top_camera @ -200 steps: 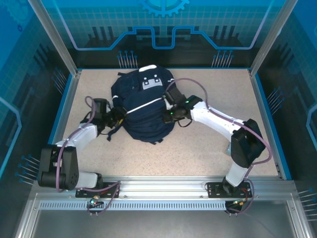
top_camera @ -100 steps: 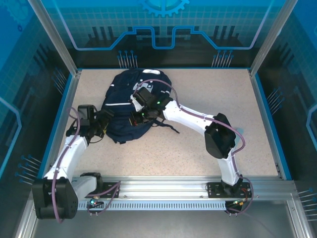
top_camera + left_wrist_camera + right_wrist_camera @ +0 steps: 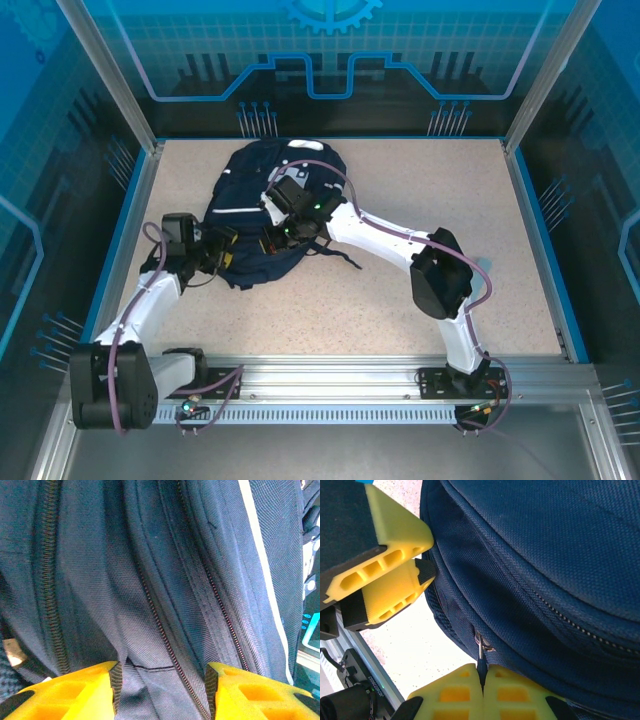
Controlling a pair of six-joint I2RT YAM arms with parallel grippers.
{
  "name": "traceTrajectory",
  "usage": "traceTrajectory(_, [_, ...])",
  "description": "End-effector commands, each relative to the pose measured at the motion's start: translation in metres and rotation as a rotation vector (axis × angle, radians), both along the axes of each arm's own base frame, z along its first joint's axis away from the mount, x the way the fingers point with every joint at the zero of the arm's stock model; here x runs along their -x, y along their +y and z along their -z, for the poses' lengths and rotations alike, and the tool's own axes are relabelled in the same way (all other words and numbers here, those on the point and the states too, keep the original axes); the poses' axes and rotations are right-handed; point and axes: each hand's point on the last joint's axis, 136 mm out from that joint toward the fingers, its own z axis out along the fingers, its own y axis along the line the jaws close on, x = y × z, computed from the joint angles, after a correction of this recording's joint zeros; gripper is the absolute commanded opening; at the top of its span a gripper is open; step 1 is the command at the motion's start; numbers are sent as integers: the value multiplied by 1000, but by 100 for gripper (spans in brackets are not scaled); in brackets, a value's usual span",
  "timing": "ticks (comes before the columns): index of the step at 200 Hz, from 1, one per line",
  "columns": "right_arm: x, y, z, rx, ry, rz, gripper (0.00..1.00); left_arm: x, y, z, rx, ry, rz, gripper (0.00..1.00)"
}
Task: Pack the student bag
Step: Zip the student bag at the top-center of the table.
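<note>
The navy student bag (image 3: 250,195) lies at the back left of the table, its white patch at the far end. My left gripper (image 3: 225,247) is at the bag's near left edge; in the left wrist view its yellow fingers (image 3: 75,690) stand open over the bag fabric (image 3: 150,555) with a zipper line running between them. My right gripper (image 3: 272,240) reaches over the bag's near side. In the right wrist view it (image 3: 482,680) is shut on the dark zipper pull (image 3: 480,652) of the bag (image 3: 545,555), with the left gripper (image 3: 431,555) close by.
The speckled table (image 3: 420,190) has a blue rim and glass walls all round. A dark strap (image 3: 345,258) trails off the bag to the right. An aluminium rail (image 3: 330,375) runs along the near edge by the arm bases.
Over the last second the bag slid left and turned, and the right arm swung left with it. The left gripper drew back, then came in onto the bag's near left edge.
</note>
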Motion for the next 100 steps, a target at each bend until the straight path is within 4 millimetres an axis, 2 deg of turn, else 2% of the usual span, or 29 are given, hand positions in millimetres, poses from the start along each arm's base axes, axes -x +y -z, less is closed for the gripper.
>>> traceTrajectory(1, [1, 14, -16, -53, -35, -37, 0, -5, -8, -1, 51, -20, 13, 48])
traceTrajectory(27, [3, 13, -15, -48, -34, -45, 0, -8, -6, 2, 45, -20, 7, 47])
traceTrajectory(55, [5, 7, -13, -21, -46, -47, 0, -16, -9, 6, 48, -28, 9, 38])
traceTrajectory(77, [4, -8, -11, 35, -75, -25, 0, -14, -3, 14, 6, -4, -1, 23])
traceTrajectory(100, [-5, -36, -6, 141, -126, 36, 0, -9, 4, 21, -46, 22, -8, 16])
